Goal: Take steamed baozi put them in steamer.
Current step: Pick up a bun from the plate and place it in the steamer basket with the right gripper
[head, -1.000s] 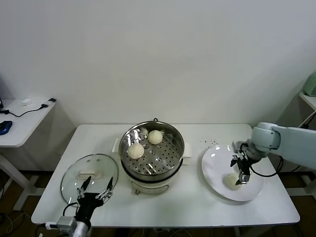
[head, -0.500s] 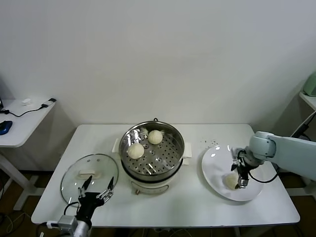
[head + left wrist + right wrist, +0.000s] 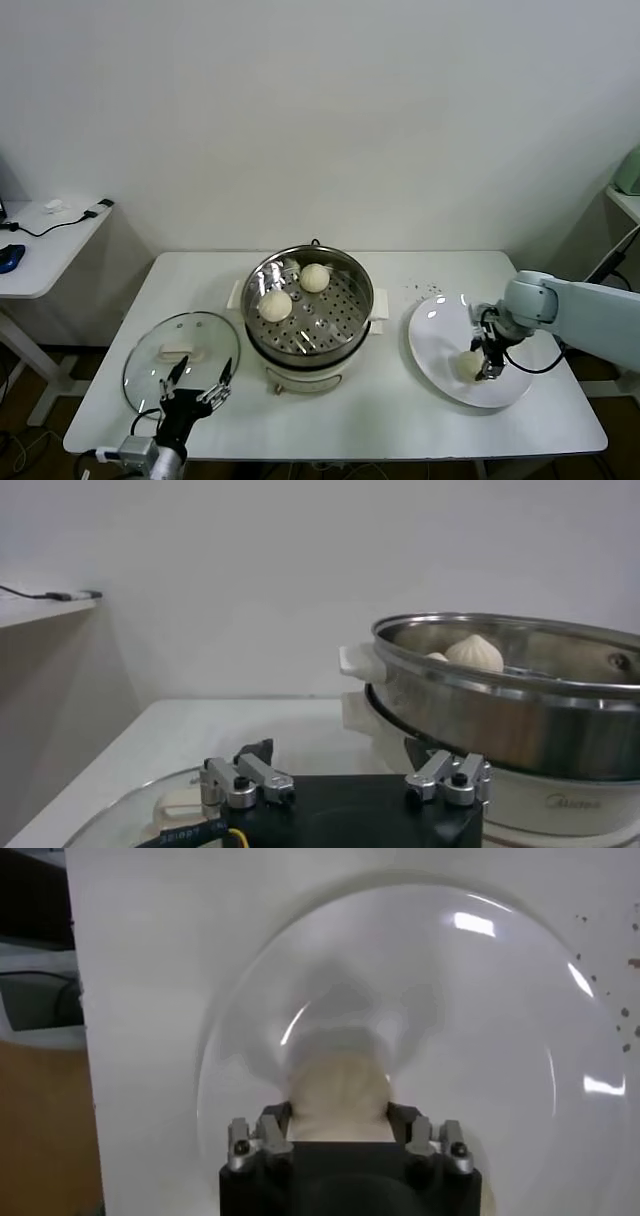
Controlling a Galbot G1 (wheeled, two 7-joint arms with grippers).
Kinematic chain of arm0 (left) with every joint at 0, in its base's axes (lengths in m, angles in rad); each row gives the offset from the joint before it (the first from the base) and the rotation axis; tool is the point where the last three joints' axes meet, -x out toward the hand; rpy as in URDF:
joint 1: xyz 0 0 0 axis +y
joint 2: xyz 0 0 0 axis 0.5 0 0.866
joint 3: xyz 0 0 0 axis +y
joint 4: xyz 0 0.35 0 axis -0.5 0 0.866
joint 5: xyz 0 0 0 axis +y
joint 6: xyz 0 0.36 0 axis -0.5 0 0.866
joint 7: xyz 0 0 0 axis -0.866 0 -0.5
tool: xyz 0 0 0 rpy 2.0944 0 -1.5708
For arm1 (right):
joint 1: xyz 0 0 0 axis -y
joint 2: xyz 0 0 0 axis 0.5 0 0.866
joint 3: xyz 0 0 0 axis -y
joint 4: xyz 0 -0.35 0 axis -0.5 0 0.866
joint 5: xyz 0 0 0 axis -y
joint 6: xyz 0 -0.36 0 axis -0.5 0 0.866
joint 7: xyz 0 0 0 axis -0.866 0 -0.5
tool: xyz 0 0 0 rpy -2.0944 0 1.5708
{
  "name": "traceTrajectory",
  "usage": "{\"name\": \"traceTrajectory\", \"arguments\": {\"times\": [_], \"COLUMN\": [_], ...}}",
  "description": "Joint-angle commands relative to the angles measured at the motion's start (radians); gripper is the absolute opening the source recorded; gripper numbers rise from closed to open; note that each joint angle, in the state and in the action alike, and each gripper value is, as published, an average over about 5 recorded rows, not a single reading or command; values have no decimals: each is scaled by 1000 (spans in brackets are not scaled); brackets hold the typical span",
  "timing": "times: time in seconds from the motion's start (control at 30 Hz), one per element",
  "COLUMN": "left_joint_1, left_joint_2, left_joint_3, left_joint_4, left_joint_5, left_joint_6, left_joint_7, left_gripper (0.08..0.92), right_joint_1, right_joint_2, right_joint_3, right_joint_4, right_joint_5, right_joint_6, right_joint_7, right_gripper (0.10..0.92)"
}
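The right pincer (image 3: 487, 362) is down on the white plate (image 3: 437, 340) at the right side of the counter (image 3: 400, 420). Its two fingers (image 3: 273, 1138) sit on both sides of a baozi (image 3: 338, 1093) that lies on the plate. The fingers press against the bun, so the pincer has closed in on it. The bun rests on the plate, a little toward its near side.

The steamer (image 3: 308, 310) stands in the middle of the counter. Two more baozi are on its tray with the holes: one (image 3: 275, 304) at the left and one (image 3: 315, 277) farther back.

The left pincer (image 3: 194, 392) hangs at the near left edge of the counter, wide open and with nothing in it. It is just over the near rim of the glass lid (image 3: 180, 350), which lies flat, left of the steamer.
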Motion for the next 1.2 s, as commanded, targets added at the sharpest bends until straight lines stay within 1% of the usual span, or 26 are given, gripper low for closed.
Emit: {"name": "traceTrajectory", "arguments": {"times": [0.03, 0.17, 0.27, 0.37, 0.57, 0.7, 0.83, 0.97, 1.07, 1.2], "left_joint_1": [3, 9, 13, 14, 22, 22, 21, 22, 23, 25], "left_joint_2": [0, 0, 1, -1, -3, -3, -5, -8, -9, -9], "left_joint_3": [0, 0, 0, 3, 12, 11, 13, 16, 15, 12], "left_joint_4": [-7, -20, -31, -34, -31, -31, -29, -25, -22, -20], "left_joint_5": [1, 3, 5, 9, 15, 16, 17, 20, 21, 21], "left_joint_6": [2, 7, 9, 9, 4, 4, 5, 3, 1, -1], "left_joint_7": [0, 1, 1, 1, -1, -1, -1, -1, -2, -3], "left_gripper": [823, 823, 823, 823, 823, 823, 823, 823, 823, 823], "right_joint_1": [95, 375, 585, 722, 782, 738, 643, 534, 469, 390], "right_joint_2": [-3, 45, 143, 258, 462, 568, 632, 679, 699, 707], "right_joint_3": [-36, -206, -300, -297, -127, -59, -36, -26, -23, -21], "right_joint_4": [32, 61, 47, 24, 27, 83, 122, 125, 123, 108], "right_joint_5": [4, 51, 101, 126, 148, 146, 55, -105, -224, -325], "right_joint_6": [18, 85, 160, 263, 502, 601, 715, 845, 875, 867], "right_joint_7": [-28, -101, -159, -216, -294, -294, -271, -228, -176, -103], "right_gripper": [638, 636, 636, 636, 636, 636, 636, 636, 636, 636]}}
